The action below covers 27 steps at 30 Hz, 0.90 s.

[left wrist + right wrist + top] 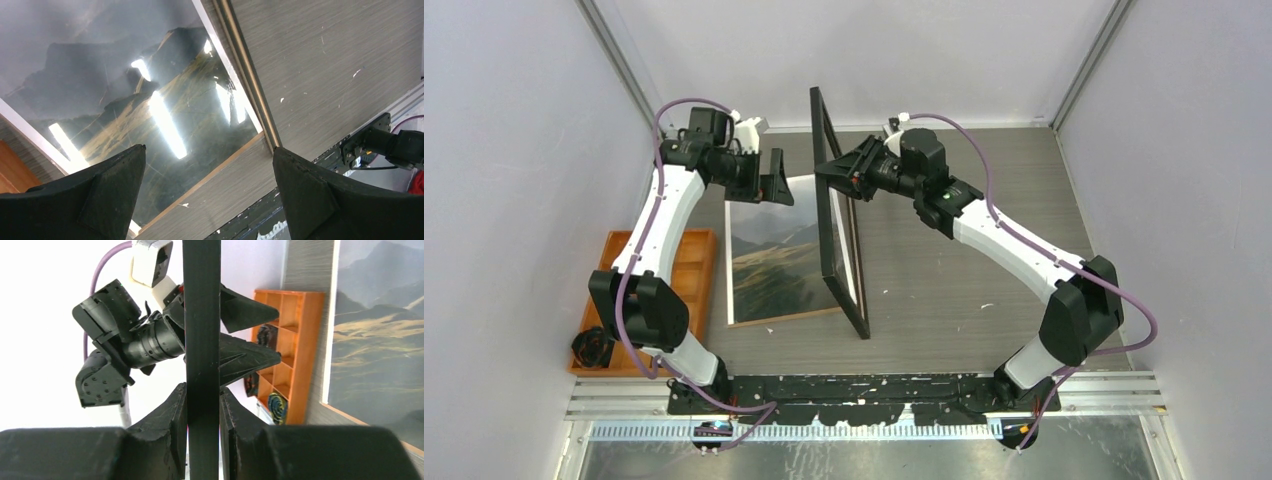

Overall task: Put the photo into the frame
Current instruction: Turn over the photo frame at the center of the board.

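Two jobs: frame (839, 250) pinched upright by right claw (202, 400), prob. for lowering over photo (779, 260); left claw (209, 150) wide open, hovering above.

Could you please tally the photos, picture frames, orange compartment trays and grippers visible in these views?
photo: 1
frame: 1
orange tray: 1
grippers: 2, the left gripper and the right gripper
Total: 5
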### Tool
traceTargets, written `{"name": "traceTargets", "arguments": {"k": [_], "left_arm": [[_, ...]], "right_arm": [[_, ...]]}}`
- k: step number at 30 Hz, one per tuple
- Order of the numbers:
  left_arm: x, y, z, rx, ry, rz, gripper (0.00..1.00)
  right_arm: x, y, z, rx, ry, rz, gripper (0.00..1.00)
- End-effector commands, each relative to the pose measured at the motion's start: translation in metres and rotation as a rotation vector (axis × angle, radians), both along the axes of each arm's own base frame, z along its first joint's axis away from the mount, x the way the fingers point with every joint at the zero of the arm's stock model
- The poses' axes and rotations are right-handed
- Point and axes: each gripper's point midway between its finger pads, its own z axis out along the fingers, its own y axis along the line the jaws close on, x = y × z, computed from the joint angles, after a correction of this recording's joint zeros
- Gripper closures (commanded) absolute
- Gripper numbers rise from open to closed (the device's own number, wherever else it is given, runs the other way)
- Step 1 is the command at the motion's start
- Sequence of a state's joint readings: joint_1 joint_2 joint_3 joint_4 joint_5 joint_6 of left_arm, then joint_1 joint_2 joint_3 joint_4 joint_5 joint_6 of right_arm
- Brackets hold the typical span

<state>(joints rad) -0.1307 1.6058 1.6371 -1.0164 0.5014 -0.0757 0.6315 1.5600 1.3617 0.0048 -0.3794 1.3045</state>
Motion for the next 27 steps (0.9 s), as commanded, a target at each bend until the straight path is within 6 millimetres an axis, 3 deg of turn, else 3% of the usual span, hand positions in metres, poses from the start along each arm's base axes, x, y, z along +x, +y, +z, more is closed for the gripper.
{"name": "traceTargets", "arguments": {"k": [1, 6, 13, 15, 19, 27], "left_arm": [[0.011, -0.003, 0.027, -0.037, -0.102, 0.04, 0.0], [0.033, -0.007, 0.033, -0.036, -0.122, 0.117, 0.0], [0.053, -0.044, 0.049, -0.006, -0.212, 0.094, 0.0], [0.059, -0.055, 0.057, -0.001, -0.239, 0.083, 0.0], [0.07, -0.072, 0.068, 0.02, -0.269, 0.069, 0.0], [0.082, -0.092, 0.063, 0.068, -0.286, 0.041, 0.0]], "right_arm": [[-0.006, -0.004, 0.064, 0.243, -0.107, 0.036, 0.99], [-0.001, -0.009, 0.05, 0.27, -0.07, 0.044, 0.95], [0.002, -0.028, 0.017, 0.192, -0.019, 0.036, 0.64], [0.005, -0.035, 0.01, 0.154, -0.014, 0.026, 0.51], [0.009, -0.049, 0.004, 0.099, -0.014, 0.014, 0.4], [0.003, -0.067, 0.01, -0.074, -0.054, 0.027, 0.35]]}}
